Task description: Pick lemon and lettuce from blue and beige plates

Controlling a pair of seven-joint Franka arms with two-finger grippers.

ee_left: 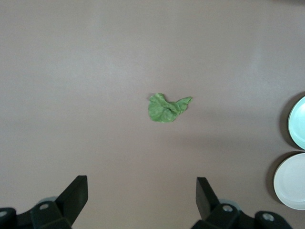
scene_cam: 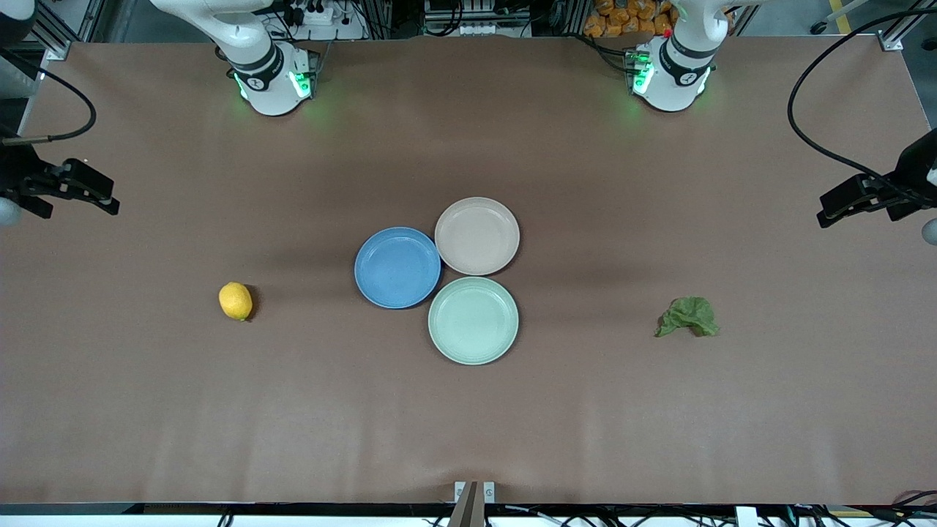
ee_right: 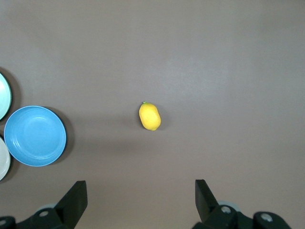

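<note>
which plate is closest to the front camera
The mint plate: it lies lowest in the front view, below the blue plate and beige plate.

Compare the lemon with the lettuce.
The lemon is a smooth yellow oval; the lettuce is a crumpled green leaf, wider and flatter. The lemon lies toward the right arm's end, the lettuce toward the left arm's. Both rest on the bare table, on no plate.

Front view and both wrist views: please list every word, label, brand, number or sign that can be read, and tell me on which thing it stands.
No readable text in any view.
The lemon, the lettuce, the blue plate, the beige plate and the mint plate are all plain.
Small dark marks on the two arm bases are too small to read.
</note>
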